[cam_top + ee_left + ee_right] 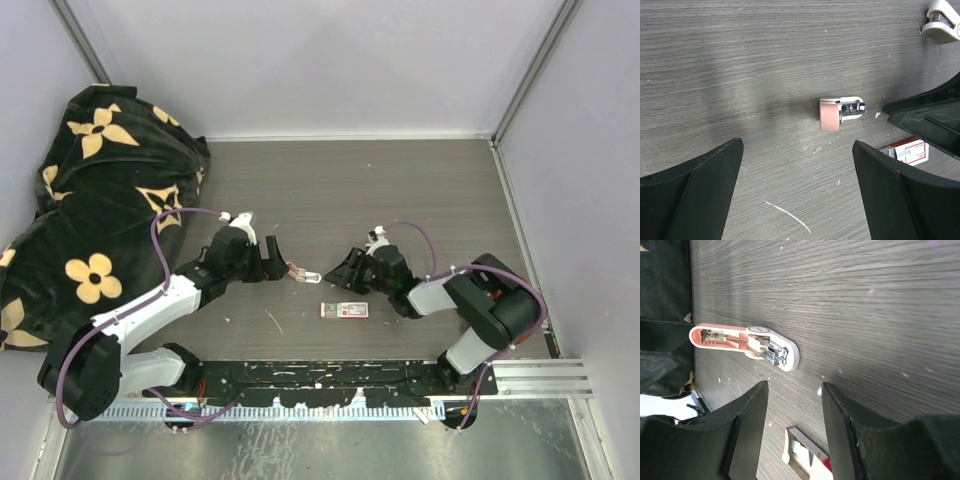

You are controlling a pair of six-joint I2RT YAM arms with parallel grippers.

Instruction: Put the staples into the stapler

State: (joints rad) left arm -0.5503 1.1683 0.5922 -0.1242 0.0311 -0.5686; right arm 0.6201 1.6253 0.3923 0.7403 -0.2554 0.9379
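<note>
Staples box (345, 310) flat on surface (420, 190), near stapler (306, 272). Tiny, light, slippery; strips snap easy. Pinch box by long sides. Left gripper (797, 145) wide apart, empty. Right gripper (794, 387) apart, empty.

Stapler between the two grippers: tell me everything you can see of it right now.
The stapler is small, with a white plastic-looking body and a salmon-pink part. It looks swung open: the pink half shows silvery metal parts inside, and a metal mechanism sits at the white end. It lies on the dark wood-grain table between the open left gripper and the open right gripper, touched by neither. The staple box lies apart from it.
</note>
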